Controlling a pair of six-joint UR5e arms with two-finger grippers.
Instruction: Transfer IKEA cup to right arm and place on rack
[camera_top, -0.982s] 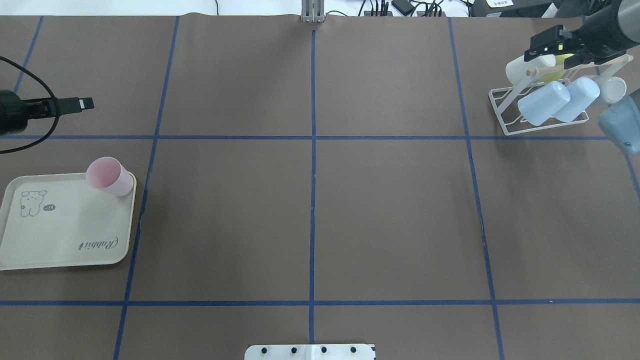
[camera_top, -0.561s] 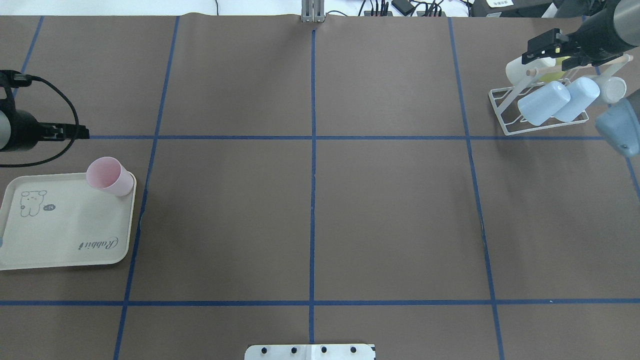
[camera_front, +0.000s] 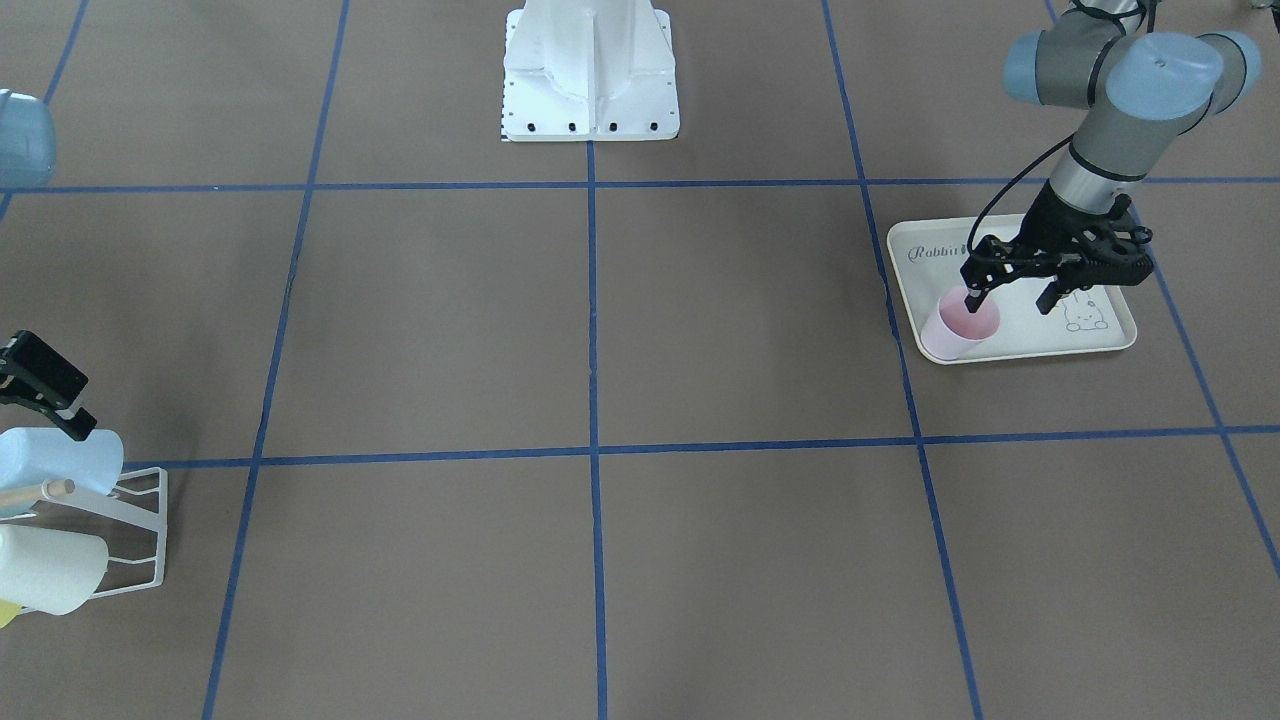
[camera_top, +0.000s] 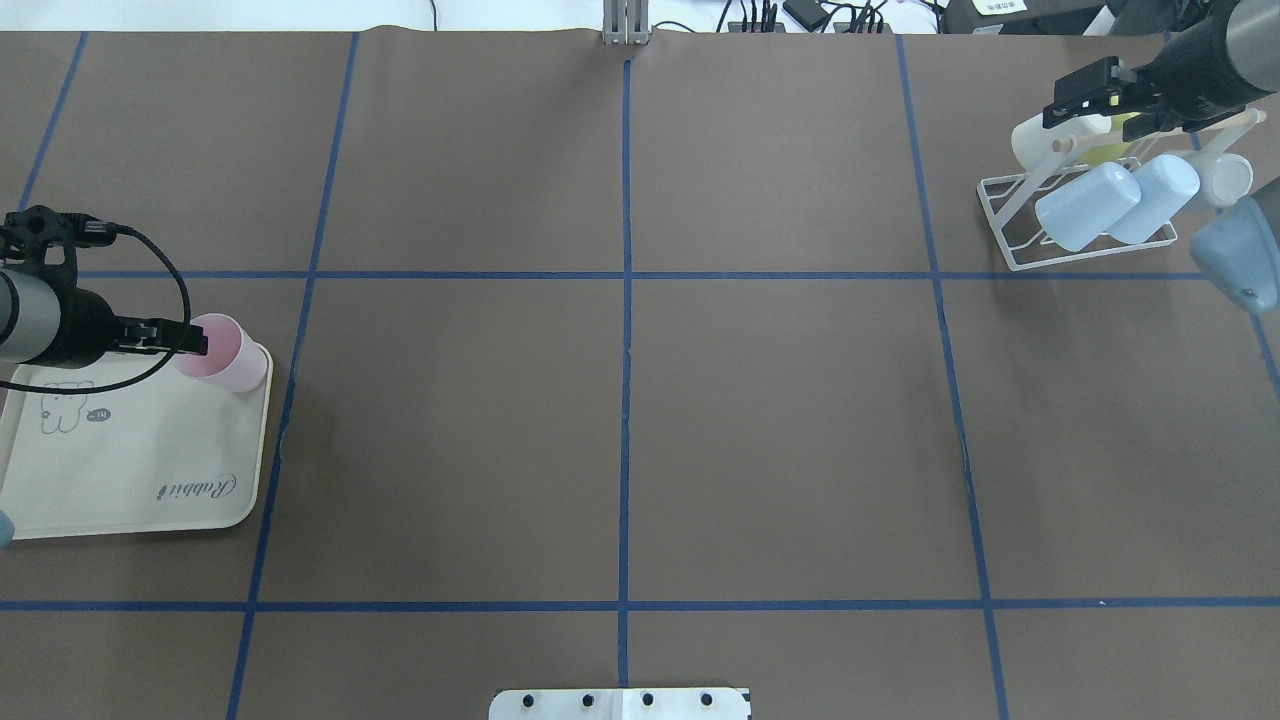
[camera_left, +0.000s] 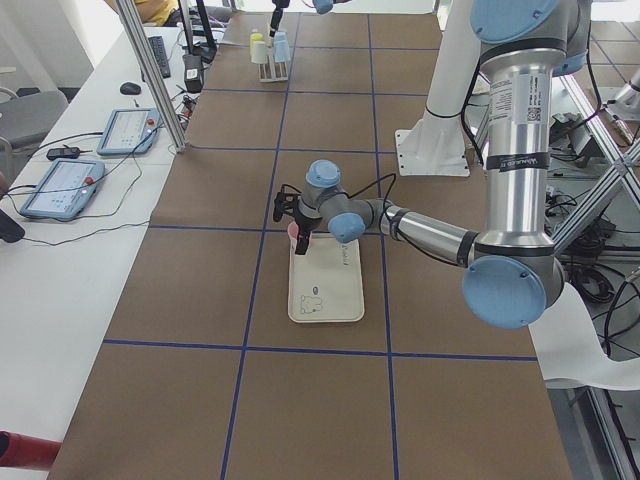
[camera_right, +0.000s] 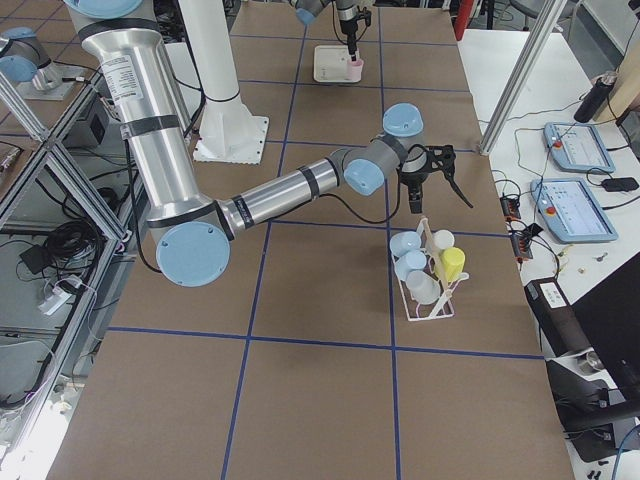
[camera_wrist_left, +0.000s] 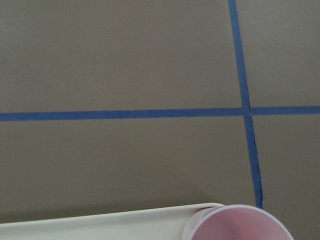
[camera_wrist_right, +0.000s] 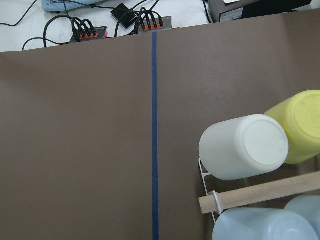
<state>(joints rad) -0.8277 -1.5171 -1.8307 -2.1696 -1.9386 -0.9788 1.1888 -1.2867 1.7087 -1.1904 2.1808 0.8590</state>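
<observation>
You're at the pickup step. The left claw (camera_front: 1010, 298) is spread apart over the pink IKEA cup (camera_front: 958, 328), which stands upright in a corner of the rabbit-print tray (camera_front: 1110, 345), with one finger at its mouth. Next I'd guess: lower, pinch the wall, lift toward mid-tabletop. The right claw (camera_top: 1110, 105) hangs spread above the rack (camera_top: 1028, 187).

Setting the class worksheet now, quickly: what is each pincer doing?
Left pincer: open, one finger inside the pink cup.
Right pincer: open, empty, near the rack.
</observation>
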